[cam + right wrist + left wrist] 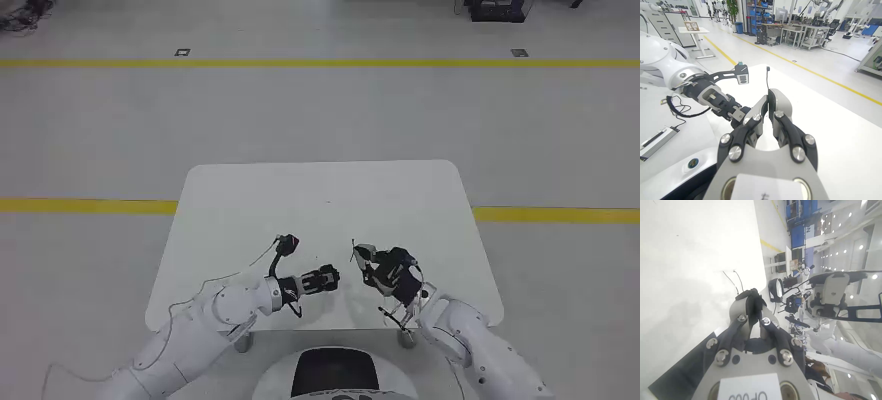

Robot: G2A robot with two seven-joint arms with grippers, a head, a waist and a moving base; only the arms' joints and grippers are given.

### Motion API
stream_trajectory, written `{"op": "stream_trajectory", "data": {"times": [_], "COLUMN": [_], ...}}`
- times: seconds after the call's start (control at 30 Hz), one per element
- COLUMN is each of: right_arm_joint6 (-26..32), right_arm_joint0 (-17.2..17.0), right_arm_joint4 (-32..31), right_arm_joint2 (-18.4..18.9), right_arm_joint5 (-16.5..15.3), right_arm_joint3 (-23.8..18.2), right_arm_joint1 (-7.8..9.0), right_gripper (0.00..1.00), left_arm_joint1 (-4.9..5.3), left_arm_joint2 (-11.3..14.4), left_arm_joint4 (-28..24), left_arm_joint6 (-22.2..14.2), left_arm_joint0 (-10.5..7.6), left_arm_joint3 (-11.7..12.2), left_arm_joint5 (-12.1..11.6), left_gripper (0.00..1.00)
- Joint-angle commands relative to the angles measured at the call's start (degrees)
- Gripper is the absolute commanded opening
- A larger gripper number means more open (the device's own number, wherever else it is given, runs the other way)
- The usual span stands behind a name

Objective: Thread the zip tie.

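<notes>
White table [320,190] has both arms reaching in over its near edge. The right gripper [768,96] is pinched on the zip tie [767,79], with the head upright and free, likely to offer its eye. Just left, the left gripper [748,294] is closed on a thin black strand [739,280], probably the tail for feeding, though I cannot confirm that.

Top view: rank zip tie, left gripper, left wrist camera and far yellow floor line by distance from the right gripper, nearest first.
From the right gripper:
1. Zip tie: pinched in its fingers.
2. Left gripper: just beside it, on the left.
3. Left wrist camera: farther left.
4. Far yellow floor line: beyond the table.
</notes>
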Motion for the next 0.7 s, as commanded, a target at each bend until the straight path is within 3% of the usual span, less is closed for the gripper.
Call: {"op": "stream_trajectory", "data": {"times": [0.0, 0.2, 0.43, 0.67], "right_arm_joint6": [0.1, -3.1, -6.8, -7.9], "right_arm_joint0": [0.1, 0.7, 2.4, 2.8], "right_arm_joint4": [-0.3, -2.4, -2.1, -1.7], "right_arm_joint2": [0.0, -1.7, -4.1, -4.3], "right_arm_joint5": [0.3, 3.9, 5.2, 5.4], "right_arm_joint3": [0.1, 3.9, 7.5, 7.8], "right_arm_joint1": [-0.01, -0.56, -1.37, -1.52], "right_gripper": [0.0, 0.0, 0.0, 0.0], "left_arm_joint1": [-0.25, -0.73, -0.62, -0.63], "left_arm_joint2": [0.1, -0.3, -1.1, -1.2], "left_arm_joint4": [-1.3, -3.1, -3.2, -3.1], "left_arm_joint6": [2.0, 6.9, 8.8, 9.0], "left_arm_joint0": [0.34, 1.18, 2.69, 2.73], "left_arm_joint3": [-0.1, -1.9, -2.9, -2.9], "left_arm_joint5": [0.8, 2.0, 3.9, 4.0], "left_gripper": [0.0, 0.0, 0.0, 0.0]}}
